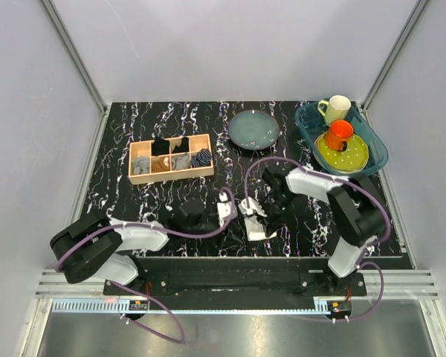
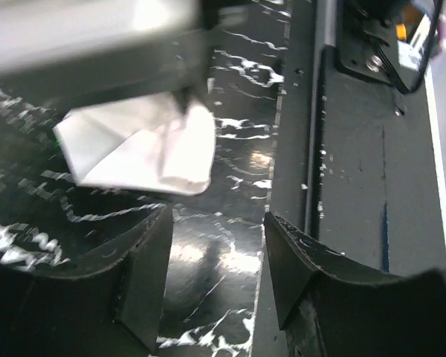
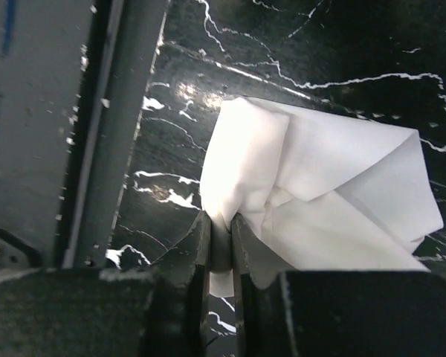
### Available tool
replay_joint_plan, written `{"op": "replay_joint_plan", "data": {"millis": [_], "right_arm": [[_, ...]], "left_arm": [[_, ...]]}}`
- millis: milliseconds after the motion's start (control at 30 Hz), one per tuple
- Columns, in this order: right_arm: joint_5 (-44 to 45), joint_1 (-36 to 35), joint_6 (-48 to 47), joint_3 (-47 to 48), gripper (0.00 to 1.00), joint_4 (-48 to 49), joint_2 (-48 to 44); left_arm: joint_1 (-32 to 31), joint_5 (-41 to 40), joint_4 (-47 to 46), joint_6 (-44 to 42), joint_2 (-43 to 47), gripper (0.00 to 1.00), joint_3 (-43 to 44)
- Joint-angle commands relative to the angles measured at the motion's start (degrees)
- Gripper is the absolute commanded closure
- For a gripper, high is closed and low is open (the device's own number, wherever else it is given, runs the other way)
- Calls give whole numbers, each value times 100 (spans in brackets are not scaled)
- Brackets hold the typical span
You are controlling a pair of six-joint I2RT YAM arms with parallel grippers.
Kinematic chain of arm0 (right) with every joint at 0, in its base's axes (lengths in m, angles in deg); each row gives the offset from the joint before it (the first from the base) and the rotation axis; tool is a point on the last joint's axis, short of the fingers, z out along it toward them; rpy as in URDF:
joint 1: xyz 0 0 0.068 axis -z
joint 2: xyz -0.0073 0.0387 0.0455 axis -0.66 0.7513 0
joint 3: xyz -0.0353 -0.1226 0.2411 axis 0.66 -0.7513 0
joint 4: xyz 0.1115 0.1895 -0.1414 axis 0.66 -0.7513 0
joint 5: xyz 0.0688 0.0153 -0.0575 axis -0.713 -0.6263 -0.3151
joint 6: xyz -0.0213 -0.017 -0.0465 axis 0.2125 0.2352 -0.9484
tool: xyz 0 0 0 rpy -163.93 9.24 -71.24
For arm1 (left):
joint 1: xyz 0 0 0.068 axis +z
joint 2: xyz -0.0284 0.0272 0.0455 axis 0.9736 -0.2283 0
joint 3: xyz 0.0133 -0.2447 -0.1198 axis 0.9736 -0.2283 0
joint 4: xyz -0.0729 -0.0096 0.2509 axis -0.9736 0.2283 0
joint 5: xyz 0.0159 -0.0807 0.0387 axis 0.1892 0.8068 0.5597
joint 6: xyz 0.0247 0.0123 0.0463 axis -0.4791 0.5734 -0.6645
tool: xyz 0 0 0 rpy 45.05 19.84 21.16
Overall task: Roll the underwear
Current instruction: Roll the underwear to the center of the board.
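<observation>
Your right gripper (image 3: 221, 229) clamps a fold of the underwear (image 3: 327, 186), crumpled near the table's (image 1: 171, 123) front edge, while your left gripper (image 2: 215, 227) gapes wide just beside it — light, limp cloth that will likely slump, so grip doubled edges.

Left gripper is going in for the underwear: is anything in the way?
Nothing visible does. Only bare table lies between the open left gripper and the underwear. The right gripper is shut on an edge of the cloth.
</observation>
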Motion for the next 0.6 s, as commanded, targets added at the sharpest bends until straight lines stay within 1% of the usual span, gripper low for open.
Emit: {"op": "replay_joint_plan", "data": {"millis": [0, 33, 67, 233, 400, 500, 567], "right_arm": [[-653, 144, -15, 647, 88, -1559, 863], [-698, 258, -67, 796, 88, -1639, 952], [-759, 302, -67, 858, 88, -1744, 1023], [-812, 522, -120, 1113, 88, -1903, 1261], [-847, 593, -155, 1096, 87, -1912, 1279], [-874, 619, -155, 1087, 87, -1912, 1270], [-856, 619, -120, 1070, 87, -1851, 1252]], "left_arm": [[-679, -894, 174, -1603, 83, 44, 498], [-871, -1034, 629, -1883, 3, 44, 665], [-960, -1105, 817, -1990, -84, 44, 1006], [-1303, -1474, 1704, -2535, -919, 43, 1835], [-1479, -1721, 2189, -2799, -1648, 43, 2406], [-1541, -1941, 2348, -2879, -1869, 43, 2591], [-1559, -2011, 2418, -2879, -1931, 46, 2679]]}}
